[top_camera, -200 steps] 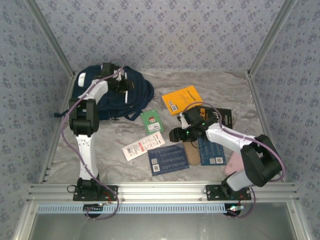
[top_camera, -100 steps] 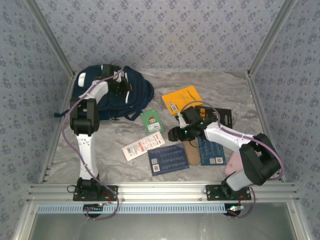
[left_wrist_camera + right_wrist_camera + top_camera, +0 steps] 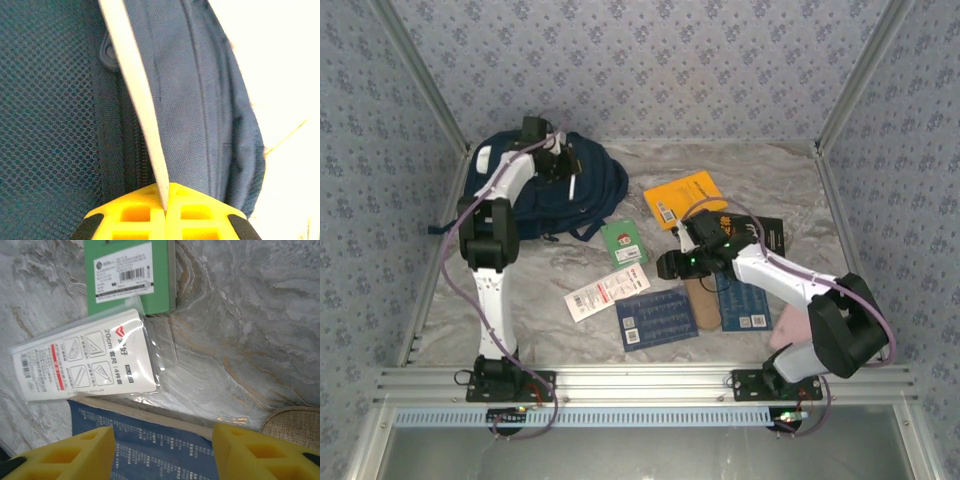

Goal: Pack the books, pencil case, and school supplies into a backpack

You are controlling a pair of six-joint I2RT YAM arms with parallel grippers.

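The navy backpack (image 3: 605, 185) lies at the back left. My left gripper (image 3: 562, 166) is over it, shut on its white reflective stripe (image 3: 135, 85), which runs up from between the yellow jaws (image 3: 166, 200). My right gripper (image 3: 669, 268) hovers open low over the table; in its wrist view the gripper (image 3: 162, 455) spans the top edge of a dark blue book (image 3: 150, 450). The white packet (image 3: 85, 360) and the green pack (image 3: 130, 275) lie just beyond it. The tan pencil case (image 3: 703, 300) lies between the two blue books (image 3: 657, 318) (image 3: 745, 305). The orange book (image 3: 685, 198) and the black book (image 3: 772, 236) lie further back.
A pink object (image 3: 788, 328) sits near the right arm's base. Patterned walls and metal rails close in the table on all sides. Bare marble surface (image 3: 520, 290) stretches in front of the backpack.
My left gripper has shut on the backpack's white stripe and drawn it slightly back. My right gripper has narrowed a little and hardly moved.
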